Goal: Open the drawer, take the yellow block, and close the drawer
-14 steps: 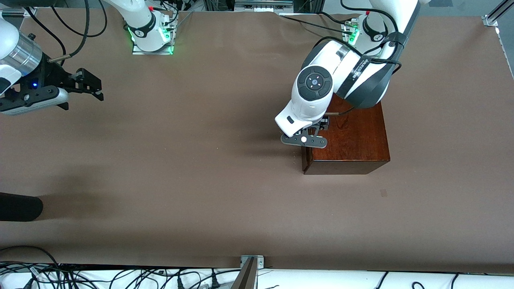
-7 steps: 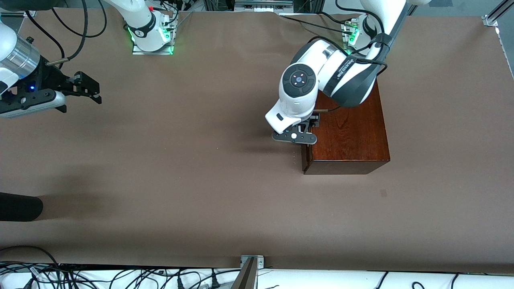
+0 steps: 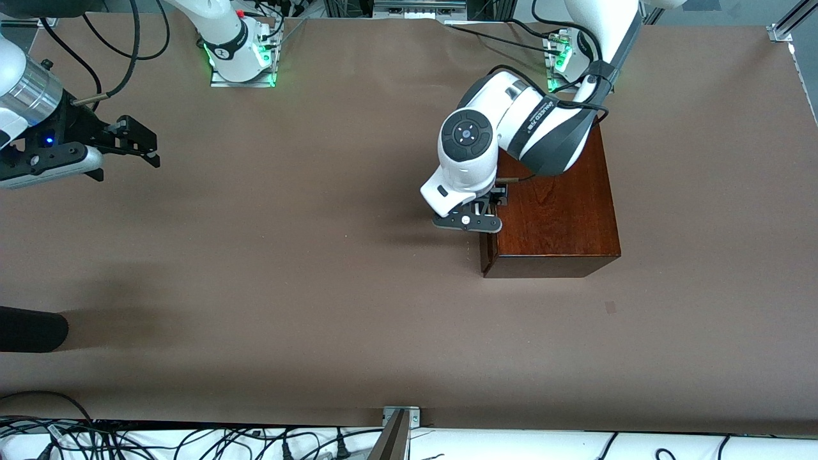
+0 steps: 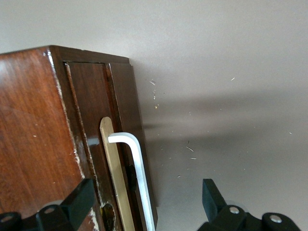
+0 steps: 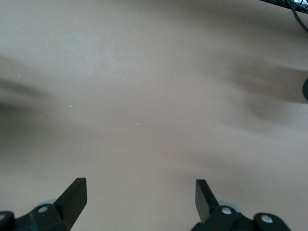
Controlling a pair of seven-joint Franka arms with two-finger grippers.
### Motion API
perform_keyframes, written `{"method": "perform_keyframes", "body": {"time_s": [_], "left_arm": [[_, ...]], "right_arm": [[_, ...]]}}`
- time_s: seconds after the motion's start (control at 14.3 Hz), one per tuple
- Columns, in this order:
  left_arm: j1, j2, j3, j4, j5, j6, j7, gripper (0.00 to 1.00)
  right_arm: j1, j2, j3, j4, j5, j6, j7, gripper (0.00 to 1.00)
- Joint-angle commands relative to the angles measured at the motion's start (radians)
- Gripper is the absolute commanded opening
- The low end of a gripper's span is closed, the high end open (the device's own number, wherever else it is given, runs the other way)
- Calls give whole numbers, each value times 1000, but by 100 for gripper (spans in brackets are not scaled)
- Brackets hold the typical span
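Note:
The dark reddish-brown wooden box (image 3: 562, 217) stands toward the left arm's end of the table. Its drawer front (image 3: 486, 255) faces the right arm's end. In the left wrist view the drawer (image 4: 122, 120) shows its white bar handle (image 4: 139, 178), with a thin pale wood strip beside it. My left gripper (image 3: 487, 206) hangs over the drawer-front edge of the box. It is open (image 4: 147, 187), with one finger over the box top and the other over the table, the handle between them. My right gripper (image 3: 146, 142) is open (image 5: 139, 185) over bare table. The yellow block is hidden.
A black rounded object (image 3: 29, 329) juts in at the right arm's end of the table, nearer the front camera. Cables lie along the front edge (image 3: 192, 441). The arm bases (image 3: 243, 57) stand along the table's top edge in the front view.
My left hand has moved slightly toward the right arm's end, staying over the drawer-front edge. My right gripper has drifted slightly.

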Motion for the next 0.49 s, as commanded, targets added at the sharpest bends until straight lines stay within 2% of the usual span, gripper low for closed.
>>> {"method": "perform_keyframes", "body": {"time_s": [0.0,0.42], "left_arm": [[-24,8,10,4,24,0,-13,100],[-50,13,12,-22,29,0,-20,100]], "right_arm": [[-11,0,5,18,-15,9,13,100],[-11,0,5,29,-13,9,13,100]]}}
